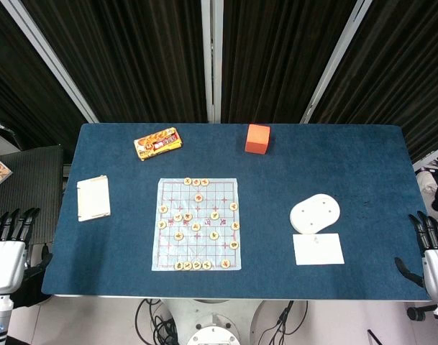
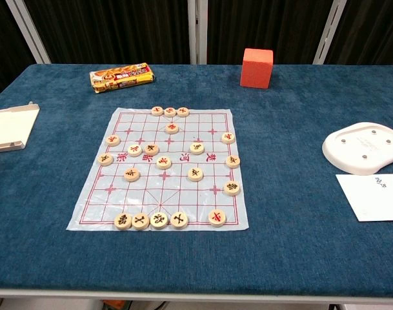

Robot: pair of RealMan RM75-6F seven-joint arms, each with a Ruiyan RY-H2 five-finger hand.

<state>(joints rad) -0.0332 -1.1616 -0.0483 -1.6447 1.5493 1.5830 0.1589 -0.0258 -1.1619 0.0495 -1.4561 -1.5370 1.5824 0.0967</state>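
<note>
A thin Chinese chess sheet [image 1: 197,224] [image 2: 164,169] lies in the middle of the blue table [image 1: 348,165], with several round wooden pieces [image 2: 159,220] spread over it. My left hand [image 1: 8,244] hangs beside the table's left edge, fingers straight and apart, holding nothing. My right hand [image 1: 433,251] hangs off the right edge in the same way, empty. Neither hand shows in the chest view.
An orange cube [image 1: 257,139] [image 2: 257,67] and a snack packet [image 1: 158,144] [image 2: 121,77] sit at the back. A cream tray [image 1: 93,198] [image 2: 11,127] lies at left. A white upturned dish [image 1: 315,213] [image 2: 365,148] and a white card [image 1: 318,249] [image 2: 375,196] lie at right.
</note>
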